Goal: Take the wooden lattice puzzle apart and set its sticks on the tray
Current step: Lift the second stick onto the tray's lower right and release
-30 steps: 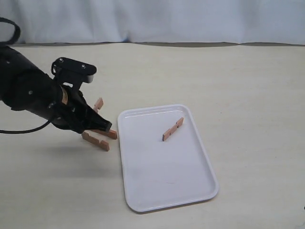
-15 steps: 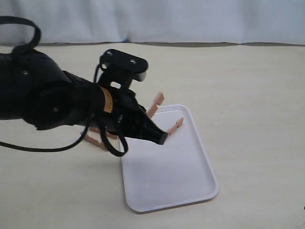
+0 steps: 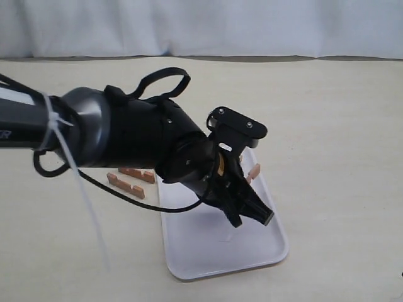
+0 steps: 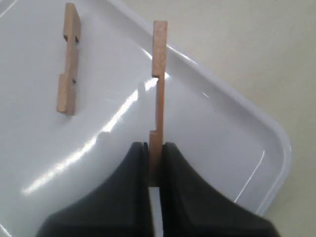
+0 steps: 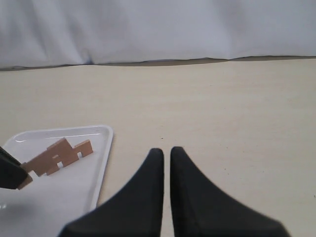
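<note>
Swinging over from the two loose reddish-brown notched wooden sticks (image 3: 126,185) left of the large white plastic tray (image 3: 208,255), where it worked a second ago, the black left arm (image 3: 126,135) now stretches low across the tray, so a second delivery looks near. Its wrist view shows the left gripper (image 4: 155,148) clamped on one held stick (image 4: 159,74) above the tray, another stick (image 4: 68,64) lying flat inside. Beside the tray, in its own wrist view, the right gripper (image 5: 165,150) hangs nearly closed, empty.

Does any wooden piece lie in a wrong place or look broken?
Nothing looks broken. Two reddish-brown notched wooden sticks lie on the beige table beside the white plastic tray, not in it.
</note>
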You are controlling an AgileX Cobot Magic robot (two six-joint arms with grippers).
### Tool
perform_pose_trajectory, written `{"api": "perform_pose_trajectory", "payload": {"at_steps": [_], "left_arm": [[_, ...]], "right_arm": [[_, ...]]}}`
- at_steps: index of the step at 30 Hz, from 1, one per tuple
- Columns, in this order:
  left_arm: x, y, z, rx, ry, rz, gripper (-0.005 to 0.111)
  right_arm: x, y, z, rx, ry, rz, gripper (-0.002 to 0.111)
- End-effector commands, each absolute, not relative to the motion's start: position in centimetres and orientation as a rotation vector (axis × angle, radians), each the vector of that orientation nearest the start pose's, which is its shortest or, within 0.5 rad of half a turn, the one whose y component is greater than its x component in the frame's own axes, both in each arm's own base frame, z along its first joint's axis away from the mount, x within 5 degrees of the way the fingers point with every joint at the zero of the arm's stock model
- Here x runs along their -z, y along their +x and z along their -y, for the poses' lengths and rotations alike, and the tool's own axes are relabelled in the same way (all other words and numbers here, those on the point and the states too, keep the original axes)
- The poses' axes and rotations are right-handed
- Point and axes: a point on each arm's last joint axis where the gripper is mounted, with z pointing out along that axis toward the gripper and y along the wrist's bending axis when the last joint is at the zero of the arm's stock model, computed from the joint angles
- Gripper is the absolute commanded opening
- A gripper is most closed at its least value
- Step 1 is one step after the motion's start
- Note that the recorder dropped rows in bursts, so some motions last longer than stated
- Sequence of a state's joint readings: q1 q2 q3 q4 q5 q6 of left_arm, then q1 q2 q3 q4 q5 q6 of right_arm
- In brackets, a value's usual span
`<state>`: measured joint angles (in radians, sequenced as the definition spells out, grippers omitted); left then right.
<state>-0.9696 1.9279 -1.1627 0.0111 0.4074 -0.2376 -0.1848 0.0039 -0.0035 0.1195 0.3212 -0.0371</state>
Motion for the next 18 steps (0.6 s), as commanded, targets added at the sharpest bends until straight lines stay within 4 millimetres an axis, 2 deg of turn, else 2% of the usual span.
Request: {"api": "perform_pose_trajectory", "payload": {"at_steps": [1, 7, 9, 14, 16, 18], "left_arm": [[-14.3, 22.0, 32.7, 0.378, 1.038, -2.554, 0.000], [-14.2, 22.0, 32.6, 0.352, 1.088, -2.530, 0.003], [-14.2, 22.0, 32.6, 0.343, 1.098, -2.526, 0.010], [-14.6, 22.1, 32.6, 0.342, 1.106, -2.503, 0.044], [-15.4, 22.1, 32.4, 0.341, 1.112, -2.485, 0.051], [-16.8, 21.9, 32.1, 0.346, 1.111, -2.469, 0.054]], "right_arm": [[-18.5, 5.4, 0.6, 0.042, 0.204, -1.786, 0.005], [-18.5, 5.4, 0.6, 0.042, 0.204, -1.786, 0.005], [-18.5, 5.4, 0.6, 0.042, 0.204, -1.786, 0.005], [-18.5, 5.4, 0.6, 0.042, 0.204, -1.786, 0.005], [-18.5, 5.4, 0.6, 0.042, 0.204, -1.786, 0.005], [-18.5, 5.4, 0.6, 0.042, 0.204, -1.786, 0.005]]}}
